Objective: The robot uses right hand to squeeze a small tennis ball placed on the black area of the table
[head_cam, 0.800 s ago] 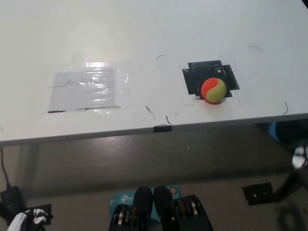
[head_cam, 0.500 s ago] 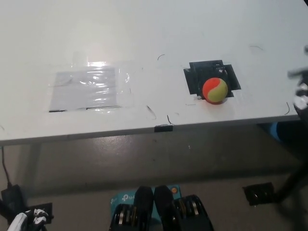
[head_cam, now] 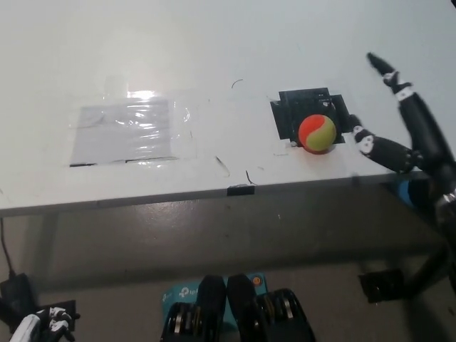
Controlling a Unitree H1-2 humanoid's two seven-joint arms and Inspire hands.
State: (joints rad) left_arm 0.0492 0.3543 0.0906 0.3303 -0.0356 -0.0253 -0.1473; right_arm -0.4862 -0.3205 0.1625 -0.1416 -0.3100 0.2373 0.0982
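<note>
An orange and yellow tennis ball (head_cam: 317, 133) sits on the front edge of a black taped patch (head_cam: 310, 112) on the white table (head_cam: 214, 50). My black right hand (head_cam: 402, 132) has come in over the table's front edge, a short way right of the ball. Its fingers (head_cam: 379, 148) are spread apart and hold nothing; one points at the ball without touching it. My white left hand (head_cam: 35, 328) rests low at the bottom left corner, below the table, too little of it showing to read its state.
A clear plastic sheet (head_cam: 128, 132) is taped flat on the left half of the table. The table's front edge (head_cam: 242, 189) runs across the middle of the view, with floor and a dark floor fixture (head_cam: 381, 285) below it.
My right hand has risen from below the table's front edge and now reaches over the table toward the ball. The ball has not moved.
</note>
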